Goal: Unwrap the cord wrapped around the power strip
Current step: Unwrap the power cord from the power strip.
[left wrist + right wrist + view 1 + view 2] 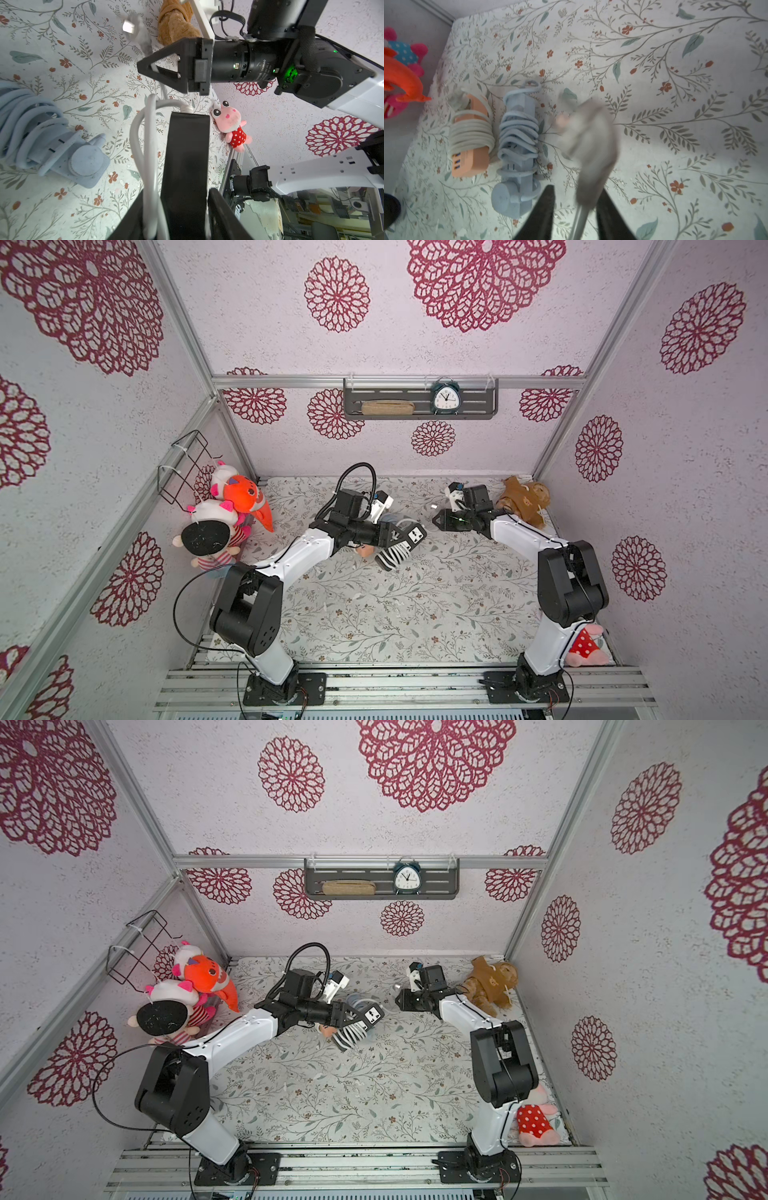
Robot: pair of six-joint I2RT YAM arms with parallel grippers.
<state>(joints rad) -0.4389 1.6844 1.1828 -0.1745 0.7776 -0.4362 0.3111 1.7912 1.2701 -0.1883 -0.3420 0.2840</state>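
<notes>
Flower-print counter below; my left claw is clamped on the black oblong power strip, held up over mid-counter. And my right claw stands parted, gripping nothing, the blurred grey plug loose ahead. Danger: that free plug could snag the pale-blue wrapped strip lying close by. Several white cord turns stripe the black body.

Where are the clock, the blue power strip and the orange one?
clock (445,400): in a top view, white dial
blue power strip (520,104): right wrist view, bare body
orange power strip (480,164): right wrist view, bare end
</notes>
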